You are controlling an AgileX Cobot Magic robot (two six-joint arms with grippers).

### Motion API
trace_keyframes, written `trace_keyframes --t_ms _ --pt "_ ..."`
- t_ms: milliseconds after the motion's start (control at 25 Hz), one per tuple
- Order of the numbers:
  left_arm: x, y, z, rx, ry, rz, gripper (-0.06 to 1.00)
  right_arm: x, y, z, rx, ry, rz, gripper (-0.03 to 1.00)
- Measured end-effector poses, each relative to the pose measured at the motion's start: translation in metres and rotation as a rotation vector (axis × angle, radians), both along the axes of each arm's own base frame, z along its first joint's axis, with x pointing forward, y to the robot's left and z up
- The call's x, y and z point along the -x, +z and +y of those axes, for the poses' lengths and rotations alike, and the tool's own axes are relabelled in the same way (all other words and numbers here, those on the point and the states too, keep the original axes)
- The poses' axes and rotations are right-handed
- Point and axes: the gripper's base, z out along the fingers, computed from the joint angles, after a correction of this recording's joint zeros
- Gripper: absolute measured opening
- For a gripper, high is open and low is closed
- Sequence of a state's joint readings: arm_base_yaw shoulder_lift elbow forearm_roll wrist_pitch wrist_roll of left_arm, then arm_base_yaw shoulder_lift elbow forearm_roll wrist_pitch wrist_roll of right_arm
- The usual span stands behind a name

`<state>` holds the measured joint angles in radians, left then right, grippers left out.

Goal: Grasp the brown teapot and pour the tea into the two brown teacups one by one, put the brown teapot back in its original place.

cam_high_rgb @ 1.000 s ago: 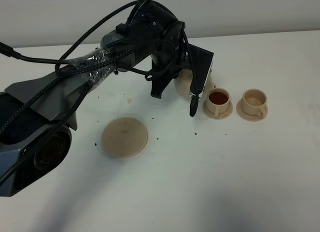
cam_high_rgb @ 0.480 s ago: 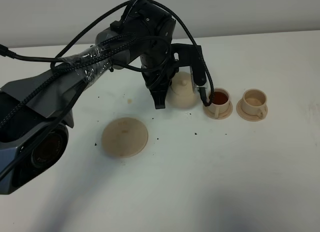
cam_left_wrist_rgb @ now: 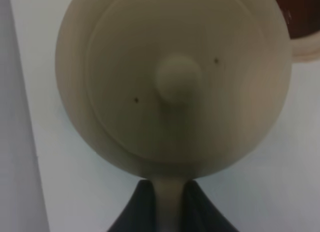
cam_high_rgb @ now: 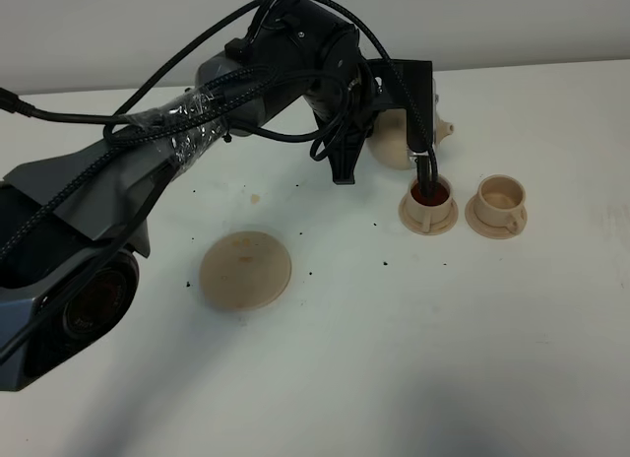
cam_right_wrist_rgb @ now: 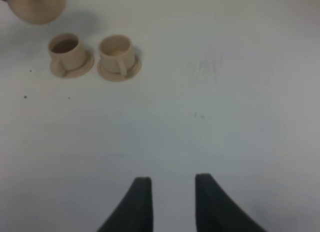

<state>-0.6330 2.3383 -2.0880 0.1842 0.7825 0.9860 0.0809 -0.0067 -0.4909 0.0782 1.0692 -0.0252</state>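
The brown teapot (cam_high_rgb: 396, 147) hangs just behind the left teacup, its spout (cam_high_rgb: 446, 130) pointing right. My left gripper (cam_high_rgb: 368, 142) is shut on its handle (cam_left_wrist_rgb: 169, 204); in the left wrist view the knobbed lid (cam_left_wrist_rgb: 177, 82) fills the frame. The left teacup (cam_high_rgb: 428, 203) holds dark reddish tea, and the right teacup (cam_high_rgb: 498, 201) looks pale inside. Each stands on a small saucer. The flat round saucer (cam_high_rgb: 245, 270) lies bare at the front left. My right gripper (cam_right_wrist_rgb: 172, 192) is open over bare table, far from the cups (cam_right_wrist_rgb: 65, 49) (cam_right_wrist_rgb: 116, 53).
The white table (cam_high_rgb: 413, 359) carries a few dark specks (cam_high_rgb: 384, 263) and a faint stain (cam_high_rgb: 255, 197). The left arm (cam_high_rgb: 148, 171) and its cables span the left half of the high view. A grey wall borders the table's far edge.
The left arm has swung the teapot to the right and farther back, from left of the filled cup to behind it. The cups and the saucer have not moved.
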Motion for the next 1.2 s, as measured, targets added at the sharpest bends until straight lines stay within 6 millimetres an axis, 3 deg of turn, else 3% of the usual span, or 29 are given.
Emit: trace_keyframes --t_ms 440,1200 --pt "0.002 0.003 -0.025 0.028 -0.084 -0.096 0.15 0.0 0.0 0.0 0.0 0.0 0.0 0.24" --pt "-0.014 -0.031 -0.058 0.043 -0.21 -0.242 0.15 0.0 0.0 0.0 0.0 0.0 0.0 0.24"
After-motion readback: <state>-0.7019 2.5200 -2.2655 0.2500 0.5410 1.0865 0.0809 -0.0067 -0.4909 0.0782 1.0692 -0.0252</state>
